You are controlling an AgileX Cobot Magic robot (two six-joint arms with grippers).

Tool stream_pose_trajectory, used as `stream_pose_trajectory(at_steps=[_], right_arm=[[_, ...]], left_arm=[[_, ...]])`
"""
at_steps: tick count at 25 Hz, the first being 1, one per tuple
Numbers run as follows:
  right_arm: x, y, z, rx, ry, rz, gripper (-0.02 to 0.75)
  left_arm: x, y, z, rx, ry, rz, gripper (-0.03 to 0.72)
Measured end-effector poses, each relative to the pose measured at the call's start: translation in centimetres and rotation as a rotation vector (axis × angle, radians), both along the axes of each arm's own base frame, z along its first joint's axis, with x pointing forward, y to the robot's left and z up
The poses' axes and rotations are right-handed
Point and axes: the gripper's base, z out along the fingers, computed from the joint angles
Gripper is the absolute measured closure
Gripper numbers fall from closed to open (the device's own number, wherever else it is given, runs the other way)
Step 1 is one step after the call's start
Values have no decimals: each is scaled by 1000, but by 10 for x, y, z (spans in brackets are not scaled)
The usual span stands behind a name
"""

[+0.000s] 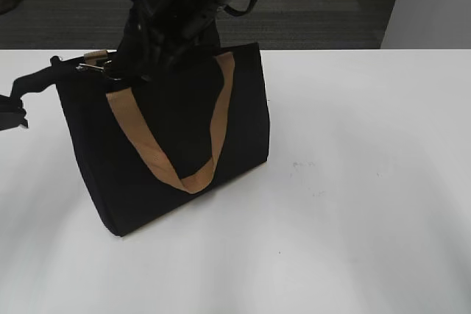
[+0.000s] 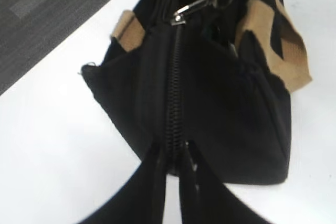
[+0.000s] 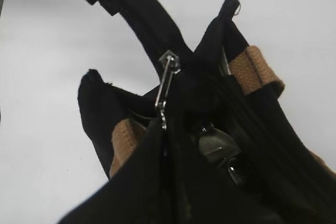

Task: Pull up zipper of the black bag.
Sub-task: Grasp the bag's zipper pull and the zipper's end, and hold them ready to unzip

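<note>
Two arms work one boxy black fabric bag [image 1: 169, 145], which stands upright on the white table [image 1: 353, 218], left of the middle in the exterior view, with one tan webbing loop handle [image 1: 188, 170] hanging down its near face. The cloth looks soft and light: its walls sag and its end folds inward, so I judge it will drag or tip with any pull on the slider unless one end is pinned. It is not fragile, and the weave should give fair grip.

Nearest in the left wrist view, the left gripper [image 2: 176, 182] has its black fingers [image 2: 142, 192] pressed close on the bag's end, right at the foot of the zip track [image 2: 173, 98]; it appears to pinch the fabric there, anchoring it. In the exterior view that arm enters low from the left edge.

Further along the track sits the small silver metal zipper slider with its thin pull tab [image 2: 197, 6], near the top left corner of the bag in the exterior view [image 1: 92, 68]. The tab is tiny, hard and smooth, likely slippery, and the only sensible hold.

The right arm leans steeply down from above and behind the bag. In the right wrist view the right gripper [image 3: 170, 145] has its dark fingers [image 3: 136, 182] drawn together around the lower end of the tab [image 3: 165, 85], seemingly nipping it, though the contact itself is lost in black on black. The track between the two grippers looks closed.
</note>
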Motion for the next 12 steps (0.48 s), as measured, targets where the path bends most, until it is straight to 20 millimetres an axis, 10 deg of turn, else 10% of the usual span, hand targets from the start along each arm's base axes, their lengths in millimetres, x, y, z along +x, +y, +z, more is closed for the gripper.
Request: stream_pose_trajectory(at_steps=[12], right_arm=[[2, 2, 2, 45, 100, -134, 738]], left_arm=[[-10, 4, -12, 102, 161, -29, 657]])
